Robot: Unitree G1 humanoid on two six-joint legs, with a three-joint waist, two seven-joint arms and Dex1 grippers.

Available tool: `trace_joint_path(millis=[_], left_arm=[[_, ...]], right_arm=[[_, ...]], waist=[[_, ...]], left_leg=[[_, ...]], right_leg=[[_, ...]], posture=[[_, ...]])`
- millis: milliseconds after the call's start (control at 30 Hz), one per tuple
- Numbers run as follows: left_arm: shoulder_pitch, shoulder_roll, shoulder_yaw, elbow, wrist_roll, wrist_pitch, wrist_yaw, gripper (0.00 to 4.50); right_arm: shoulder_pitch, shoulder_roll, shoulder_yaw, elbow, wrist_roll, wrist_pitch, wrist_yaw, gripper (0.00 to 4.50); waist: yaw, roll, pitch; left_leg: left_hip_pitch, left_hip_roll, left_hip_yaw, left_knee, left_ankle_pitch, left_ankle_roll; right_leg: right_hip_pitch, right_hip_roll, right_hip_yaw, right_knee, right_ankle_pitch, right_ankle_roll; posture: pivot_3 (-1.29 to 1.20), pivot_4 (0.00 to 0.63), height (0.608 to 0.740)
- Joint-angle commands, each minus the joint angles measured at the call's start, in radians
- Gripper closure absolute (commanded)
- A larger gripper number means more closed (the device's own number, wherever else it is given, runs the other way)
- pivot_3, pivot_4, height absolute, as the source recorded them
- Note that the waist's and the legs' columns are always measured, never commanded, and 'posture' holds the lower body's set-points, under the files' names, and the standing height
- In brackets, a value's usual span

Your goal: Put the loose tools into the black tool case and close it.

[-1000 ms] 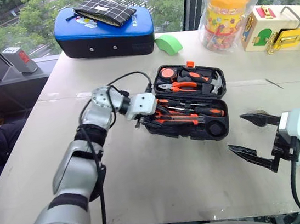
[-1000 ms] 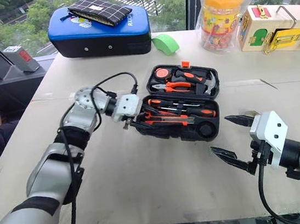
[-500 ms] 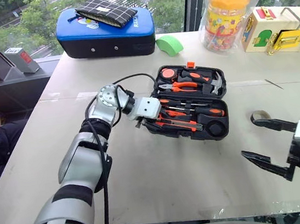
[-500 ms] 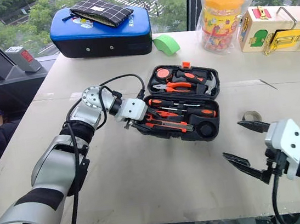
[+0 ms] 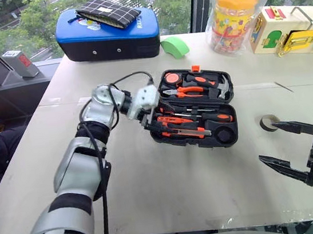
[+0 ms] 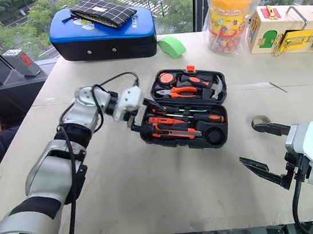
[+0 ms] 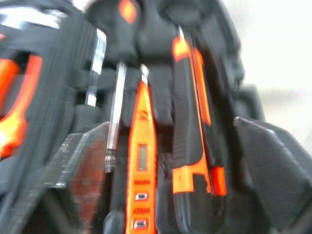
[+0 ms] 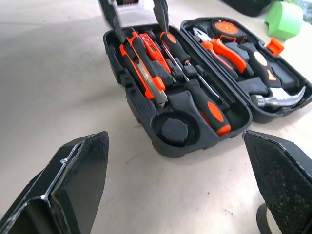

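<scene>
Since a second ago my left hand point(image 5: 152, 119) has lifted off the near-left corner of the black tool case point(image 5: 192, 109) and its fingers have spread apart; it now hovers over that end of the case, gripping nothing. My right hand point(image 5: 290, 146) has drifted out toward the bench's point(image 5: 170, 178) right edge, and the small dark tape ring point(image 5: 269, 122) it was covering now shows on the bench, just beside the upper fingertip. That hand's fingers are wide apart and empty.

I see the case lying open on the bench, lid back. In the near half sit the orange-black utility knife point(image 8: 142, 68), the thin orange tester screwdriver point(image 7: 140, 165) and a long screwdriver point(image 8: 195, 92) with an orange-and-black handle; the round recess point(image 8: 174, 129) at the right end is empty. The lid half holds the pliers point(image 5: 183, 91) and the hammer point(image 5: 217, 89).
</scene>
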Motion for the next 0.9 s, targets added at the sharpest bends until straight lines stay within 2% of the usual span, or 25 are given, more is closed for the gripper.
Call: trace_joint_path(millis=[33,100,133,200,333,467,533,667,800,900], left_arm=[[0.066,-0.017,0.062,-0.17,-0.036,0.147,0.055,2.26],[0.117,-0.023,0.077,-0.261,-0.029,0.195,0.104,3.25],[0.149,-0.024,0.079,-0.308,-0.018,0.204,0.132,3.54],[0.22,-0.014,0.068,-0.406,0.003,0.244,0.173,4.46],[0.332,-0.006,0.019,-0.464,0.133,0.173,0.294,4.46],[0.359,-0.025,-0.023,-0.439,0.203,0.13,0.344,4.46],[0.356,-0.04,-0.029,-0.424,0.204,0.157,0.35,4.46],[0.349,-0.041,-0.044,-0.391,0.238,0.084,0.343,4.46],[0.339,-0.051,-0.054,-0.347,0.274,0.088,0.379,4.46],[0.345,-0.079,-0.039,-0.365,0.247,0.075,0.382,4.46]], right_arm=[[-0.032,-0.002,0.027,-0.012,0.003,-0.008,-0.02,0.0],[-0.039,-0.004,0.03,-0.015,0.005,-0.003,-0.024,0.0],[-0.039,-0.004,0.029,-0.016,0.005,-0.002,-0.024,0.0],[-0.038,-0.005,0.027,-0.017,0.004,-0.001,-0.025,0.0],[-0.031,-0.004,0.018,-0.025,0.006,0.003,-0.029,0.0],[-0.025,-0.006,0.011,-0.024,0.008,0.002,-0.028,0.0],[-0.021,-0.006,0.007,-0.02,0.008,-0.002,-0.024,0.0],[-0.016,-0.005,0.014,-0.019,0.001,-0.008,-0.023,0.0],[-0.015,0.006,0.047,-0.027,-0.006,-0.007,-0.038,0.0],[-0.019,0.023,0.07,-0.034,-0.007,0.004,-0.067,0.0]], waist=[[0.002,0.001,-0.001],[0.002,0.002,-0.001],[0.001,0.001,-0.001],[0.001,0.001,-0.001],[0.002,0.001,-0.001],[0.004,0.002,-0.003],[0.004,0.003,-0.004],[0.003,0.003,-0.004],[0.003,0.003,-0.005],[0.006,0.006,-0.008]], left_leg=[[0.0,-0.001,0.0,0.0,0.0,0.0],[0.001,-0.003,0.0,0.001,0.0,0.0],[0.001,-0.003,0.0,0.001,0.0,0.0],[0.001,-0.003,-0.001,0.001,0.0,0.0],[0.001,-0.002,-0.002,0.001,0.0,0.0],[0.003,-0.003,-0.003,0.001,0.0,0.0],[0.004,-0.005,-0.002,0.001,0.0,0.0],[0.004,-0.005,-0.001,0.002,0.0,0.0],[0.004,-0.005,-0.002,0.001,0.0,0.0],[0.004,-0.005,-0.002,0.001,0.0,0.0]], right_leg=[[0.0,-0.001,0.0,0.0,0.0,0.0],[0.0,-0.002,0.001,0.001,0.0,0.001],[0.0,-0.002,0.001,0.001,0.0,0.001],[0.0,-0.002,0.001,0.003,0.0,0.001],[0.0,-0.002,0.001,0.004,-0.001,0.001],[0.002,-0.002,0.001,0.003,-0.001,0.001],[0.003,-0.003,0.002,0.004,-0.001,0.001],[0.003,-0.003,0.003,0.004,-0.001,0.001],[0.003,-0.003,0.002,0.004,-0.001,0.001],[0.003,-0.003,0.002,0.004,-0.001,0.001]], posture=[[0.0,0.15,0.74],[0.0,0.15,0.74],[0.0,0.15,0.74],[0.0,0.15,0.74],[0.0,0.15,0.74],[0.0,0.15,0.74],[0.0,0.15,0.74],[0.0,0.15,0.74],[0.0,0.15,0.74],[0.0,0.15,0.74]])
